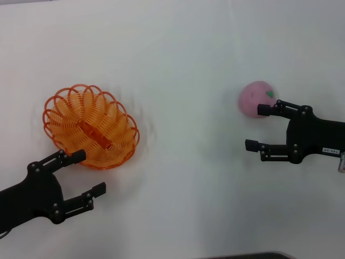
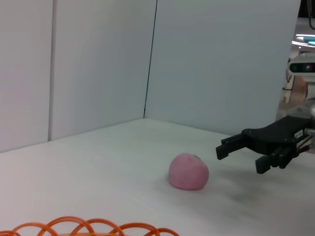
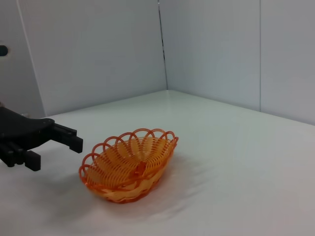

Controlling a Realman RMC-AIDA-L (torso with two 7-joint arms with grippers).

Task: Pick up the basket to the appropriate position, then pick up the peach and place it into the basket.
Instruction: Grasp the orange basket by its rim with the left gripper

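The orange basket [image 1: 91, 125] lies on the white table at the left, with nothing in it. My left gripper [image 1: 86, 172] hovers open just in front of it, one fingertip [image 1: 77, 156] at the near rim. The pink peach [image 1: 254, 99] rests at the right. My right gripper [image 1: 257, 128] is open just in front of the peach, with one fingertip [image 1: 264, 109] just clear of its front. The left wrist view shows the peach [image 2: 188, 171], the right gripper [image 2: 240, 158] beside it and the basket rim [image 2: 88, 228]. The right wrist view shows the basket [image 3: 129, 164] and the left gripper [image 3: 54, 153].
White table surface [image 1: 183, 178] lies between basket and peach. Pale wall panels [image 3: 211, 49] stand around the table's far sides.
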